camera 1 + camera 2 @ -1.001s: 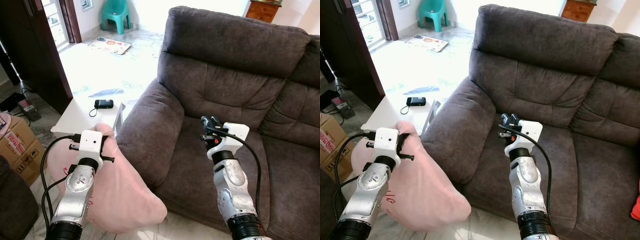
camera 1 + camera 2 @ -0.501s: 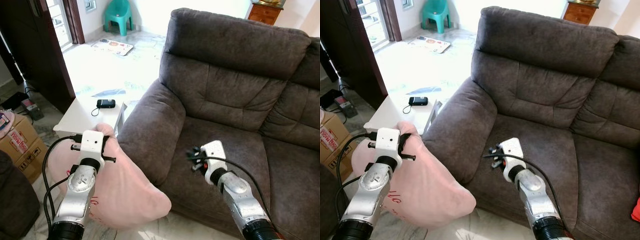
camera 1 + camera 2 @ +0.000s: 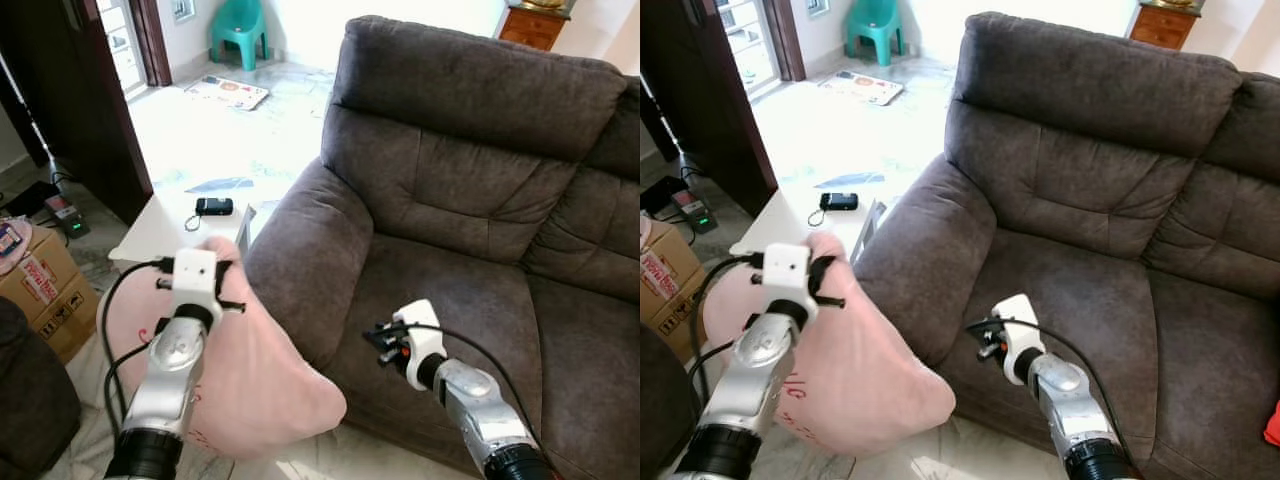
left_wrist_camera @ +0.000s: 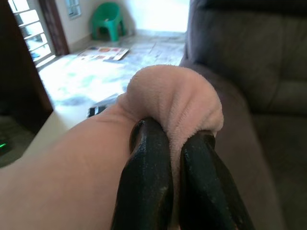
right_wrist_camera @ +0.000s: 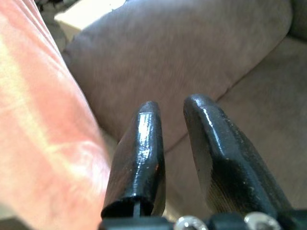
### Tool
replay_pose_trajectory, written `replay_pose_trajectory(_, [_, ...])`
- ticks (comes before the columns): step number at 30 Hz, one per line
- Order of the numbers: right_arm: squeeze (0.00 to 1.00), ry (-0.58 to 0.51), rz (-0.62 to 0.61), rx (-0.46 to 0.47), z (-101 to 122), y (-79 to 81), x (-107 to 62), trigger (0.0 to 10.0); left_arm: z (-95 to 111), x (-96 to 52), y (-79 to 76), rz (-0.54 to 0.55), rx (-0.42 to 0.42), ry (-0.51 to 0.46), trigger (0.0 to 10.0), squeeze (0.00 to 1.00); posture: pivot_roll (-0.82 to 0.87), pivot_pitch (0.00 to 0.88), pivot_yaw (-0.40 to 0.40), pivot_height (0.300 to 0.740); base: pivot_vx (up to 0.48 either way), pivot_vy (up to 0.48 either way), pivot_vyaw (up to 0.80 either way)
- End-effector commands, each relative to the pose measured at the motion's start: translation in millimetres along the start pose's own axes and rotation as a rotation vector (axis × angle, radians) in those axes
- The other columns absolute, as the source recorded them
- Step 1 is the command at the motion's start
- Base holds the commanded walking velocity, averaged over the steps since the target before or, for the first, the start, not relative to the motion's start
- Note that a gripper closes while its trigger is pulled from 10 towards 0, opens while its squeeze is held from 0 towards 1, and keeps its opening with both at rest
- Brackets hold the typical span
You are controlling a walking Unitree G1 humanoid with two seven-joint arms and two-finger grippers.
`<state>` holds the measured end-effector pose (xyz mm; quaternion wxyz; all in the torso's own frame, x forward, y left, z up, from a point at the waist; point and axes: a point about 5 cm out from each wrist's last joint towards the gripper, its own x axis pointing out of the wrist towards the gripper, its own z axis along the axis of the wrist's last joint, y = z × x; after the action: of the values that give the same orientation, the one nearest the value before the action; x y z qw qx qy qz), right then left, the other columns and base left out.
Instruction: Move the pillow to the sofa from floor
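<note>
I am pinching a top corner of the soft pink fleece pillow [image 3: 250,380] with my left gripper [image 4: 175,143]; its two black fingers are pressed onto a bunched fold of the fabric. The rest of the pillow is hanging below that gripper, its bulk sagging down and toward my right, just beside the outer face of the armrest of the dark brown plush sofa [image 3: 470,190]. The pillow's lower tip is reaching near the pale marbled floor [image 3: 215,150] at the sofa's front edge.

My right gripper [image 5: 173,129] is hovering low over the front of the seat cushion, its fingers slightly parted and gripping nothing, pointing across toward the pillow and well apart from it.

My left wrist view is giving the fold squeezed between the fingers, which my head views are hiding behind the white wrist block. My right wrist view is showing the pillow's pink side and the armrest beyond the fingertips.

Past my left gripper stands a white tabletop [image 3: 165,230] carrying a small black device [image 3: 212,207], with a green plastic chair [image 3: 237,28] far behind and a cardboard box [image 3: 45,295] to my left.
</note>
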<state>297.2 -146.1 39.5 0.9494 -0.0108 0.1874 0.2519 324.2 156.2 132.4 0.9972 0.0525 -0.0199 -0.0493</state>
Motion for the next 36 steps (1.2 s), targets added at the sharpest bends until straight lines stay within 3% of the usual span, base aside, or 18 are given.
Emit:
replay_pose_trajectory(1, [0.0,-0.059,-0.034,-0.013,14.3,-8.2,-0.8,10.0,71.0,13.3,-14.7,-0.072,-0.04,-0.269,10.0,0.0,0.15,0.0,-0.102,0.74,0.0,0.0,0.0])
replay_pose_trajectory(18, [0.0,-0.181,-0.156,0.004,42.2,-22.3,1.8,10.0,109.8,21.8,-32.1,-0.145,-0.136,-0.346,10.0,0.0,0.15,0.0,-0.093,0.74,0.0,0.0,0.0])
replay_pose_trajectory(19, [0.0,-0.19,-0.15,0.018,43.7,-22.8,1.5,10.0,109.3,21.7,-32.9,-0.149,-0.135,-0.344,10.0,0.0,0.15,0.0,-0.093,0.74,0.0,0.0,0.0])
replay_pose_trajectory(20, [0.0,-0.191,-0.053,0.026,44.9,-16.8,-0.2,10.0,105.0,20.4,-34.0,-0.152,-0.135,-0.333,10.0,0.0,0.14,0.0,-0.091,0.74,0.0,0.0,0.0])
replay_pose_trajectory(23, [0.0,-0.118,0.052,-0.067,36.0,-9.7,-4.2,10.0,100.0,18.9,-32.9,-0.148,-0.133,-0.316,10.0,0.0,0.14,0.0,-0.093,0.74,0.0,0.0,0.0])
replay_pose_trajectory(29, [0.0,0.048,0.101,-0.107,9.2,-15.6,-14.9,10.0,95.4,16.0,-29.3,-0.135,-0.132,-0.3,10.0,0.0,0.14,0.0,-0.096,0.74,0.0,0.0,0.0])
replay_pose_trajectory(30, [0.31,0.059,0.11,-0.117,6.7,-15.1,-16.1,10.0,95.1,15.8,-29.1,-0.134,-0.132,-0.299,10.0,0.0,0.14,0.0,-0.097,0.74,0.0,0.0,0.0])
replay_pose_trajectory(31, [0.83,0.066,0.118,-0.115,5.2,-14.7,-17.1,10.0,94.9,15.7,-28.9,-0.134,-0.132,-0.298,10.0,0.0,0.14,0.0,-0.097,0.74,0.0,0.0,0.0])
replay_pose_trajectory(32, [1.0,0.076,0.138,-0.102,2.8,-12.2,-18.2,10.0,94.3,15.7,-28.5,-0.132,-0.132,-0.296,10.0,0.0,0.14,0.0,-0.097,0.74,0.0,0.0,0.0])
replay_pose_trajectory(36, [1.0,0.091,0.169,-0.089,-1.0,-7.8,-19.5,10.0,94.2,16.1,-28.4,-0.129,-0.134,-0.295,10.0,0.0,0.13,0.0,-0.098,0.74,0.0,0.0,0.0])
